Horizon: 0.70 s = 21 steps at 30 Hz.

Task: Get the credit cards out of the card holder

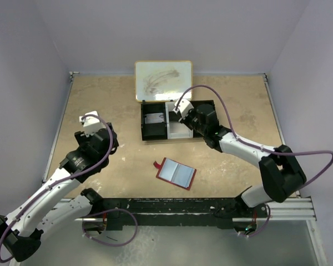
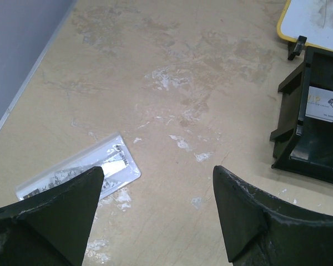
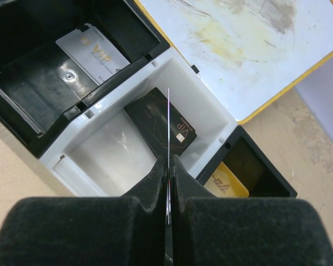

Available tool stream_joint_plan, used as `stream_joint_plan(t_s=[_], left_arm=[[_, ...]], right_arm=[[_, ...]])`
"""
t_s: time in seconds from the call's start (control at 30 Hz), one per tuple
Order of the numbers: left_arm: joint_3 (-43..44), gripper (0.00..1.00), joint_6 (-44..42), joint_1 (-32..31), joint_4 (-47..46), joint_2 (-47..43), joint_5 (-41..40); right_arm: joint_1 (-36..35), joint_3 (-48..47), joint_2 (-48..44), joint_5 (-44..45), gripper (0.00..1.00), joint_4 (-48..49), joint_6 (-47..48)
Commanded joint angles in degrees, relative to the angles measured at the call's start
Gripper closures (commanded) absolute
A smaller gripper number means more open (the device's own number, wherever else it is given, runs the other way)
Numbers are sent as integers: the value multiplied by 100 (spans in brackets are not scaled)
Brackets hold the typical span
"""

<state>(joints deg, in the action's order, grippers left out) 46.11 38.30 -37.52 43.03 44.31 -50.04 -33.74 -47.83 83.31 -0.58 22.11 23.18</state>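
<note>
Our right pincer (image 3: 169, 163) is clenched on what we take for a thin card (image 3: 168, 122) seen edge-on, above the white middle compartment (image 3: 111, 155) of the tray (image 3: 28, 127), where a black card (image 3: 150, 122) lies. A silver card (image 3: 91, 52) and a yellow card (image 3: 225, 183) sit in the black side compartments. Our left pincer (image 2: 158, 174) hangs released over a pale card (image 2: 83, 172) on the surface (image 2: 172, 66). The red card holder (image 1: 176, 173) lies open on the surface, well apart from both pincers.
</note>
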Motion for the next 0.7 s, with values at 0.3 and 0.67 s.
stream_joint_plan(t_s=[0.3,0.67], left_arm=[[91,22,66,14,47,-75,-268],[130,22,24,16,26,81,-239]], right_arm=[[16,-954,1161,213,100,225,1249],[11,-1569,2053,920,100,48,1974]])
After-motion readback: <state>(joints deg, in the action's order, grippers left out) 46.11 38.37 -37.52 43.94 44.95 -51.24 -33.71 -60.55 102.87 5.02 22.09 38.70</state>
